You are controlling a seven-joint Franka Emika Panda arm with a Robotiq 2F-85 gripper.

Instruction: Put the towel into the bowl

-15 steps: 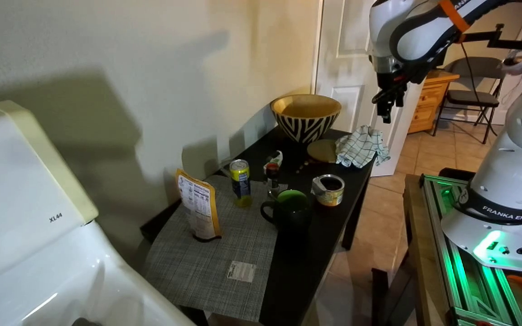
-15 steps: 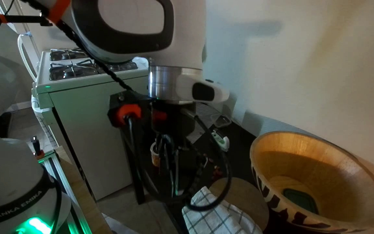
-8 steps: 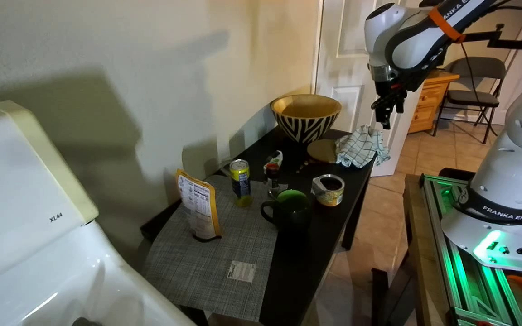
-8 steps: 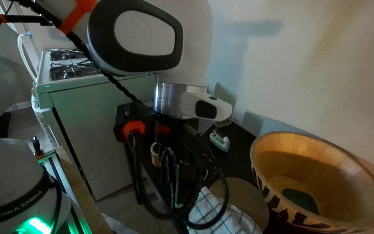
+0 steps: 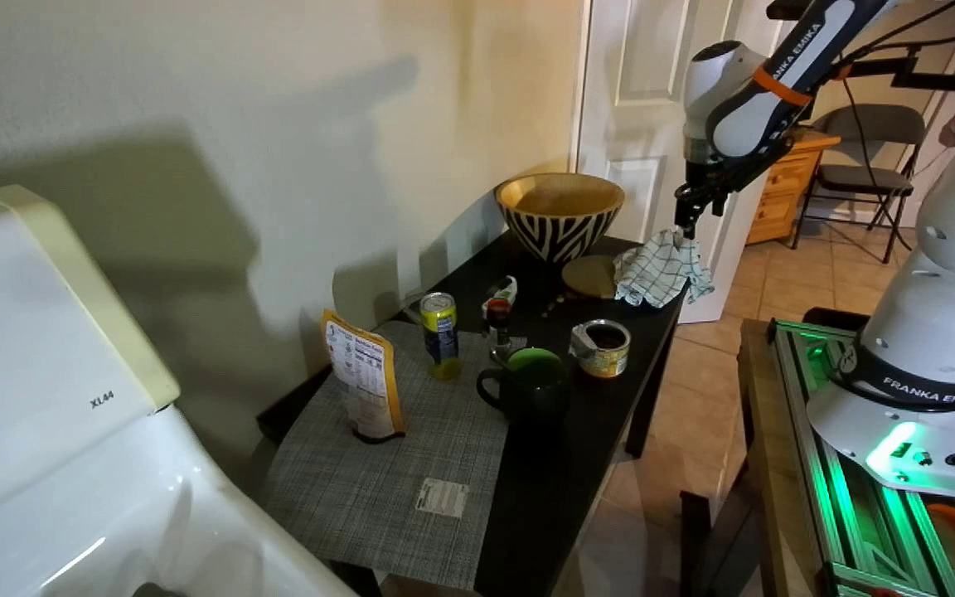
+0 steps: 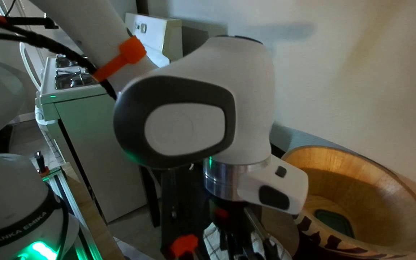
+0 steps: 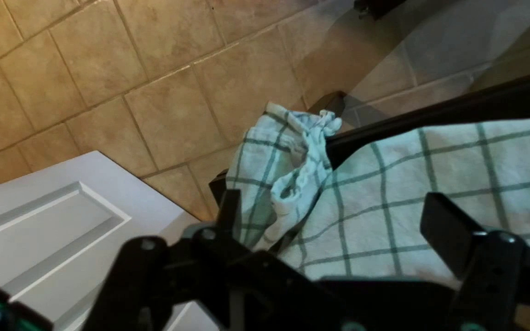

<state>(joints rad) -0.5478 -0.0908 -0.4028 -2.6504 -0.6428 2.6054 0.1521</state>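
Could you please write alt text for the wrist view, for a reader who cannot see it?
An open black pincer over a rumpled green-checked towel, which hangs partly off the edge of a dark table. Beyond are floor tiles and a white panelled door.

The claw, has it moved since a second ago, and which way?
Yes. In an exterior view, the claw has shifted left and a little lower in the picture, closer to the unmoved bowl.
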